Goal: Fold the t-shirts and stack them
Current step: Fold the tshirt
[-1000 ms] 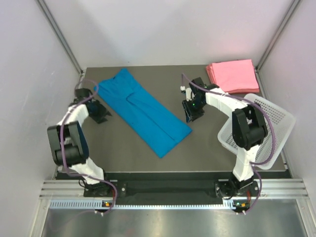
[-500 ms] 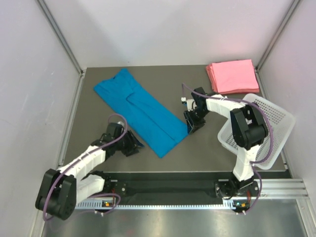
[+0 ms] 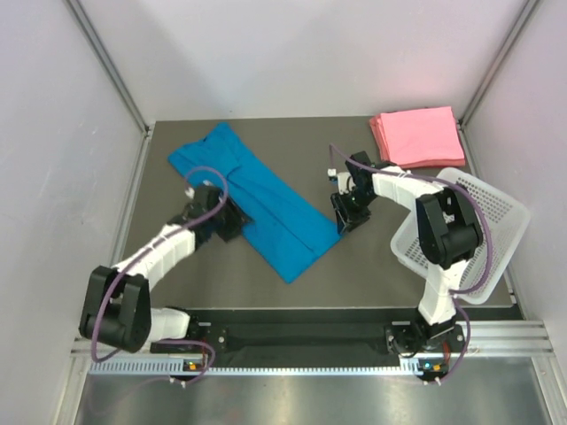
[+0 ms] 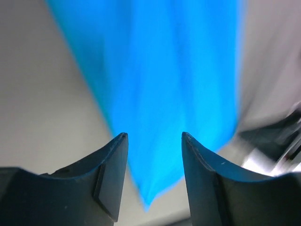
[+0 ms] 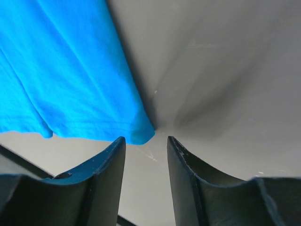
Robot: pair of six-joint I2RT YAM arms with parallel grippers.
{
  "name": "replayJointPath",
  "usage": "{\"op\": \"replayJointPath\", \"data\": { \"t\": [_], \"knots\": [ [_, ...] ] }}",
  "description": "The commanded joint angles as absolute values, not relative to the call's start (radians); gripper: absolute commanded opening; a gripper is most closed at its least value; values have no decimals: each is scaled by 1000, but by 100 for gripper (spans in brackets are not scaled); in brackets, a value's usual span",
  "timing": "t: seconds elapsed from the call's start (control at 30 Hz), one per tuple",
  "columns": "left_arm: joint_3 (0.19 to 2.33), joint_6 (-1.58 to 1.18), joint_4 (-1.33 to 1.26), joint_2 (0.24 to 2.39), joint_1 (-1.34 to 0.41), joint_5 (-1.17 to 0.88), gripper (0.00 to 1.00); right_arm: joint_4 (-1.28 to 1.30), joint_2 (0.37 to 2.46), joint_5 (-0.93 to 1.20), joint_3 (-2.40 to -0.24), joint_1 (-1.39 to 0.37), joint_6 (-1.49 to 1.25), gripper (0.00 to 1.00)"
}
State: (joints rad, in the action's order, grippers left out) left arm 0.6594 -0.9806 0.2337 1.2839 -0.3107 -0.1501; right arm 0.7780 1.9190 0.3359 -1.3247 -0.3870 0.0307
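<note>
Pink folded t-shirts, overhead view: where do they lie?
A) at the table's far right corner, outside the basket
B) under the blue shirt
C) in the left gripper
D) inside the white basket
A: the pink folded t-shirts lie at the far right corner, beyond the white basket.

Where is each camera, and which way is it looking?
Top: above and behind the arms, looking down at the table, blue shirt and pink shirts; left arm and right arm show.
Left wrist: on the left arm, looking past the left tool at the blue shirt; two fingers show.
Right wrist: on the right arm, looking past the right tool at the shirt's corner; two fingers show.
Shared: all three see the blue shirt.
</note>
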Motion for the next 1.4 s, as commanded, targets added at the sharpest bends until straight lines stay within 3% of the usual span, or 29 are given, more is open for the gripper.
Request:
{"op": "replayJointPath", "data": {
  "t": [0.0, 0.23, 0.5, 0.93, 1.37],
  "knots": [
    [882, -774, 314, 1344, -140, -48, 54, 753, 1852, 276, -1388, -373, 8, 42],
    [1395, -611, 413, 1681, -31, 124, 52, 687, 1904, 293, -1460, -379, -57, 44],
    [1806, -643, 440, 2095, -8, 88, 49, 739, 2005, 278, -1520, -379, -6, 45],
    [1967, -672, 393, 2387, -9, -57, 48, 666, 1973, 328, -1370, -379, 6, 39],
    [1928, -632, 360, 2396, -17, -104, 48, 580, 1879, 393, -1183, -385, -44, 34]
  ]
}}
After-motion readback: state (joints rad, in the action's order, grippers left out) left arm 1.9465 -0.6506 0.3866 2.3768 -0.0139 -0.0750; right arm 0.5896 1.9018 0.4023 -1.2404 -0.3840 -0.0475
